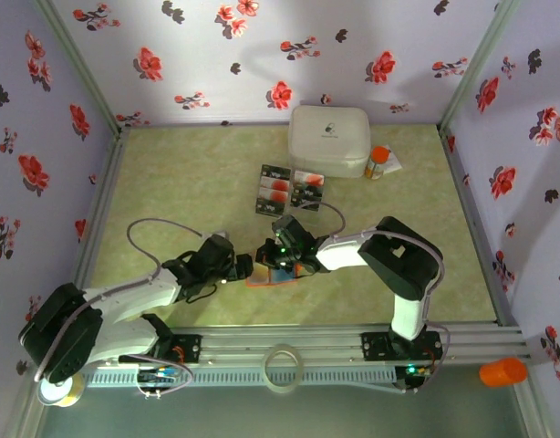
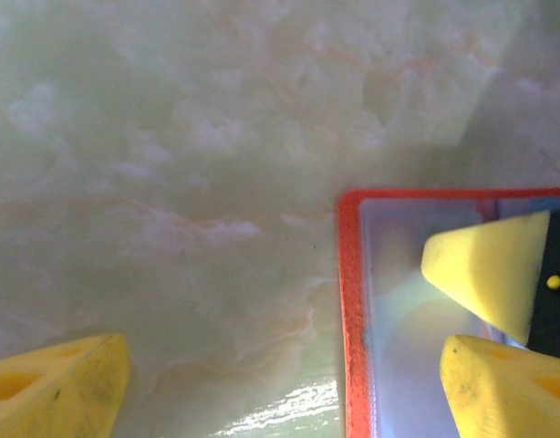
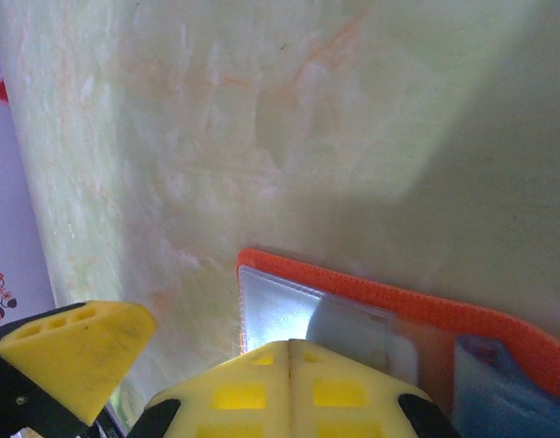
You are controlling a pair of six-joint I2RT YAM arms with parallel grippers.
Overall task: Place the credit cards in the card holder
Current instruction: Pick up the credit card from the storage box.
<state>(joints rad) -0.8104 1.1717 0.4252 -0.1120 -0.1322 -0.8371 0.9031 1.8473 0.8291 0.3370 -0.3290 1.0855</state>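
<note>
While the left tool (image 2: pixel 285 363) gapes, the right tool (image 3: pixel 289 351) sits closed over the flat, orange-edged card holder (image 3: pixel 399 306).

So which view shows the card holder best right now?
Right wrist: the card holder lies open, its orange rim and clear pockets seen close up. Left wrist catches one corner; top external shows an orange sliver, mostly covered.

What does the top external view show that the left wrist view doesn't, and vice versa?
Top external: the loose credit cards beyond the arms' tips, near a white box and an orange-capped bottle. Left wrist: the card holder's orange edge and clear pocket up close, between the left end effector's open fingers. Both: the open card holder, with the shut right end effector over it.
</note>
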